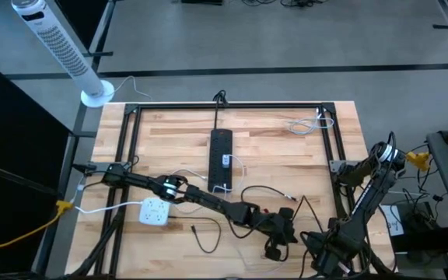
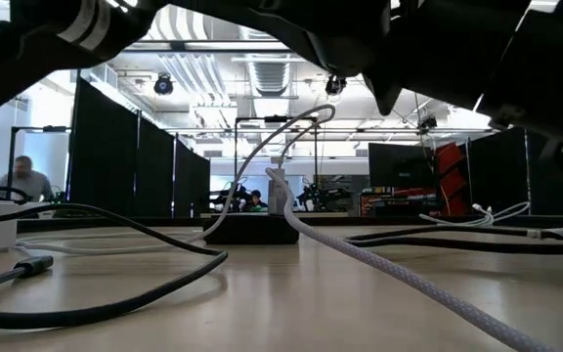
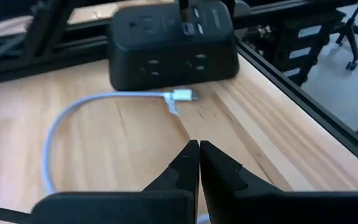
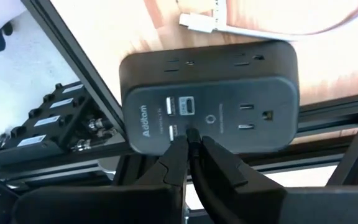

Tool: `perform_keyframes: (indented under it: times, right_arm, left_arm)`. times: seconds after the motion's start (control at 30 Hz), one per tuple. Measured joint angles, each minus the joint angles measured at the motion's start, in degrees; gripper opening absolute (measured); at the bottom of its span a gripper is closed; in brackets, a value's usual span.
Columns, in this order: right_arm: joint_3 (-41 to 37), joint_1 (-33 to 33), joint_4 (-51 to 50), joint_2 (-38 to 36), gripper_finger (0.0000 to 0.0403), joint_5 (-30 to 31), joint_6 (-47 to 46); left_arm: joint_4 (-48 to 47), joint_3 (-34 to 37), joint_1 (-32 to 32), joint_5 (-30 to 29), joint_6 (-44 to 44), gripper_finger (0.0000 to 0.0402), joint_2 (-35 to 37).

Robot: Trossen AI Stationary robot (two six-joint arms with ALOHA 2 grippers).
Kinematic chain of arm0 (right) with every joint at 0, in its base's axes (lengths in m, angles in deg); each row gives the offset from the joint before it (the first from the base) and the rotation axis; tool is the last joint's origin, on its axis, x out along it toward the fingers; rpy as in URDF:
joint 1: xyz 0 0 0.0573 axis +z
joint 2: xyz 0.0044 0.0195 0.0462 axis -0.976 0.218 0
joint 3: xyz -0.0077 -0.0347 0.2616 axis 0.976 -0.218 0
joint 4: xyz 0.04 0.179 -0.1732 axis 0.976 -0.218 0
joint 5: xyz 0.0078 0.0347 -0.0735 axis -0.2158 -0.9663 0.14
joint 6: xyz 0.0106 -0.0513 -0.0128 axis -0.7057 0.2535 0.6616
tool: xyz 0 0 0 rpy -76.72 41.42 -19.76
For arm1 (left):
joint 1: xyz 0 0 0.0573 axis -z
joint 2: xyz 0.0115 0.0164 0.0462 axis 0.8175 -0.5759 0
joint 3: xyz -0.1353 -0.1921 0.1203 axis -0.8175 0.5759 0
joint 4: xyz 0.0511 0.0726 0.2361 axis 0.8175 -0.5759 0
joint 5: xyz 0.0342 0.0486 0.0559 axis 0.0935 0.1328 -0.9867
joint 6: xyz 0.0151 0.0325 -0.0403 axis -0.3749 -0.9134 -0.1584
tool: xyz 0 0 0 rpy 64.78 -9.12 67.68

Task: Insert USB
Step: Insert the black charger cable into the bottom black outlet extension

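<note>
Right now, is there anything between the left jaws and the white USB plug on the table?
Nothing visible: bare wood lies between the shut left gripper and the white USB plug, which rests before the black power cube.

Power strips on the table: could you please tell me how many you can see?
3: a long black strip mid-table, a white block near the left arm, a black block at the near edge. Arms may hide more.

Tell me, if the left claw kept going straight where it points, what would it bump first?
Probably the silver plug of the white cable lying on the table, just ahead of the shut left claw; the black outlet cube sits behind it.
</note>
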Motion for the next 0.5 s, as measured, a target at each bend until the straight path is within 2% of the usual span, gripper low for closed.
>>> perform_keyframes:
  times: [0.5]
  right_arm:
    - [-1.8, -0.2, 2.9, -0.2, 0.0017, -0.2, 0.7]
  left_arm:
    - [-0.4, 0.0, 0.0, 0.0, 0.0, 0.0, 0.0]
